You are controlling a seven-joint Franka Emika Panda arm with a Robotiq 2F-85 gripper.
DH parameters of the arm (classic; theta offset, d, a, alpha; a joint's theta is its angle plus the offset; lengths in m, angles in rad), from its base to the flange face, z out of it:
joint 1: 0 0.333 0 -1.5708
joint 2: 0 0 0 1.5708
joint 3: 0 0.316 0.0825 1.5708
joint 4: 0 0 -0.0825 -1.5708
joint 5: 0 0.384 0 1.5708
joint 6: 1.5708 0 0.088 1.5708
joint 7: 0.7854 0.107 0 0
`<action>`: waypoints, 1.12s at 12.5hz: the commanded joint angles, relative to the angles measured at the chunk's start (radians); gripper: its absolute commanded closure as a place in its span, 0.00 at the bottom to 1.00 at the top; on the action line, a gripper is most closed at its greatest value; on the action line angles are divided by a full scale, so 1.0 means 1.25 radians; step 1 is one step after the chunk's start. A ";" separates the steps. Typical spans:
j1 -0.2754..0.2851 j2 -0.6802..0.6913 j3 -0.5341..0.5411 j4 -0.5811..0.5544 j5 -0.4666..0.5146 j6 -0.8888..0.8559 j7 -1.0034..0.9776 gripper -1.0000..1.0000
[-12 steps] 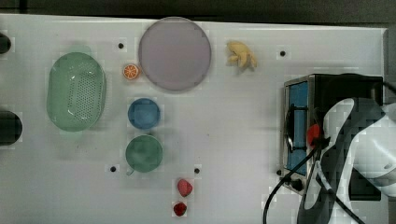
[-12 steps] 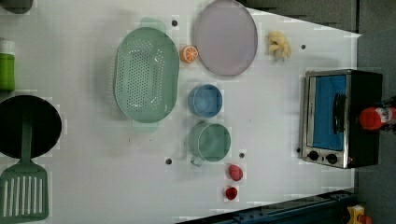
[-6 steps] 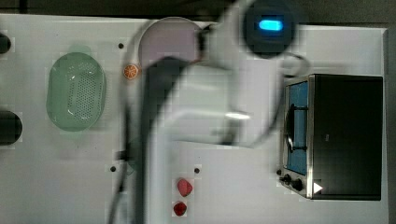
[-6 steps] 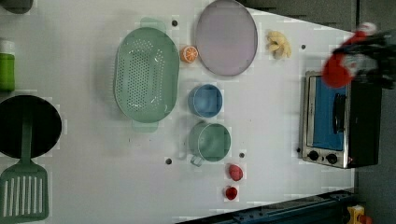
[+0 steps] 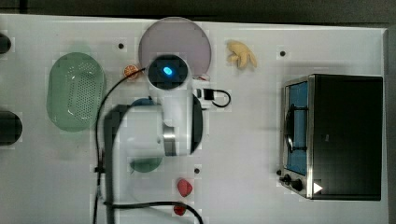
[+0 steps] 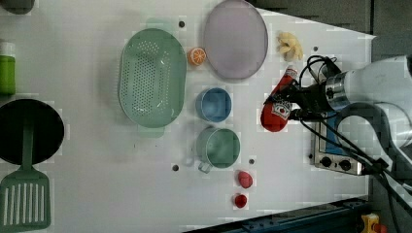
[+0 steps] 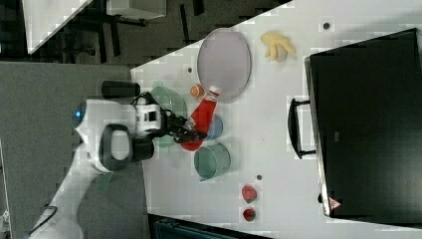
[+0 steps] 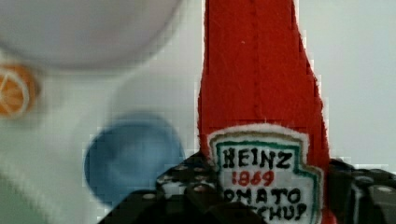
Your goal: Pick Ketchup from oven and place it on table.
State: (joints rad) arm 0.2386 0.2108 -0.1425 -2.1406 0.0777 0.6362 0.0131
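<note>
In the top view the white robot arm (image 5: 170, 116) hides what it carries, while the left view shows the red felt ketchup bottle with white label and white cap (image 6: 278, 104) out in the open above the white dotted table (image 6: 97, 184), at about 3 o'clock from the round blue bowl (image 6: 214, 104). The wrist view adds the label's lettering and black fingers (image 8: 187, 196) on both sides of the bottle's lower body. The black gripper (image 6: 296, 104) is clamped on that wide end, cap pointing toward 1 o'clock in the left view. The black toaster oven with silver frame and blue glass (image 5: 334, 135) sits at the table's 3 o'clock edge in the top view, well apart. Counted: 1 ketchup bottle, 1 oven, 1 blue bowl, 2 small red pieces (image 6: 244, 179).
</note>
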 commanded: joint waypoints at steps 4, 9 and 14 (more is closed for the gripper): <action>-0.066 0.011 -0.053 -0.092 -0.006 0.147 0.025 0.39; -0.066 0.101 -0.055 -0.109 -0.006 0.259 0.025 0.15; -0.064 -0.009 -0.059 -0.083 -0.004 0.227 0.097 0.00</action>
State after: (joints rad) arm 0.1532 0.3391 -0.2146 -2.2930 0.0541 0.9297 0.0555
